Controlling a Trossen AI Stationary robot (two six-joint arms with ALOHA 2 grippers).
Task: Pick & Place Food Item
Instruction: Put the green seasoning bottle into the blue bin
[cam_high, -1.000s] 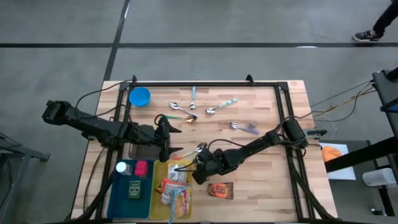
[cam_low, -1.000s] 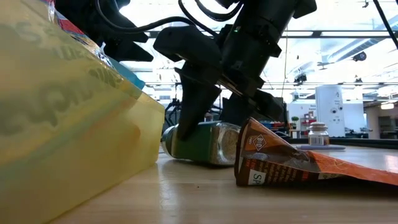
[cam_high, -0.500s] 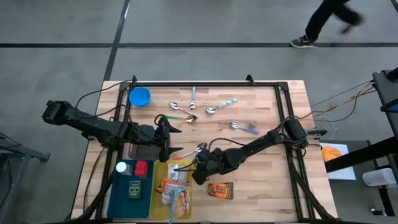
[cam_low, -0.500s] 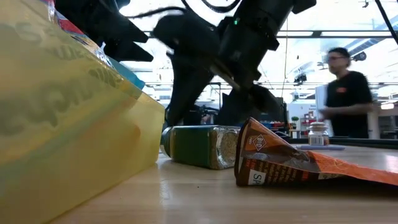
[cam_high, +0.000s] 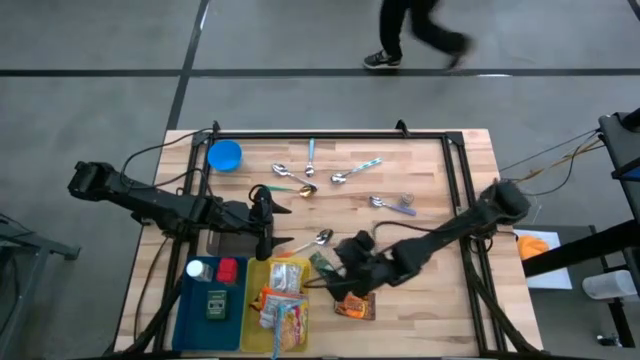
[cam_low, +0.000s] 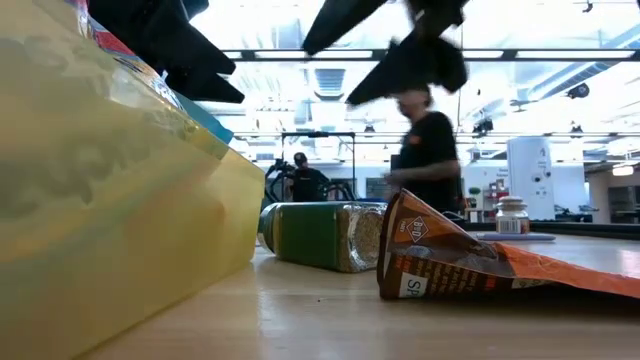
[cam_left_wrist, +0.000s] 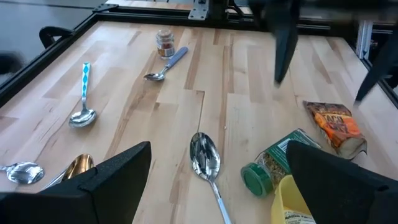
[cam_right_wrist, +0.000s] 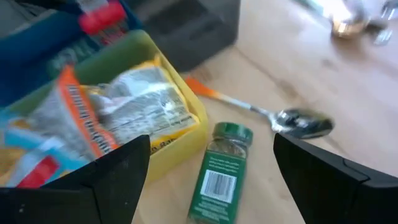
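**Inspector:** Since 1 second ago, the right gripper (cam_high: 352, 283) has let go of the spice jar (cam_high: 322, 268) and pulled away from it; it now hangs above the table with its 2 fingers spread wide and nothing between them.

**Clerk:** And the jar itself?

**Inspector:** It lies on its side on the wooden table (cam_high: 430, 190), just beside the yellow bin (cam_high: 285, 310), on the side facing the right arm. Its green cap (cam_left_wrist: 254, 177) points away from the orange snack packet (cam_high: 355, 306), which lies near the jar, further from the bin. From table height the jar (cam_low: 325, 234) and the packet (cam_low: 470, 260) appear side by side, and I cannot tell whether they touch.

**Clerk:** Contents of the yellow bin?

**Inspector:** Several food packets, 1 with a white printed label (cam_right_wrist: 146, 109). A blue bin (cam_high: 210, 295) adjoins it on the far side from the jar.

**Clerk:** The left arm?

**Inspector:** The left gripper (cam_high: 268, 225) waits above the table just beyond the yellow bin's far end, fingers apart, empty.

**Clerk:** Anything else near the jar?

**Inspector:** 1 spoon (cam_left_wrist: 205, 158) lies close to the cap end. More spoons (cam_high: 300, 180) are scattered well apart from the jar, with a blue bowl (cam_high: 224, 155) at the far corner. A person (cam_low: 425, 150) shows in the room behind.
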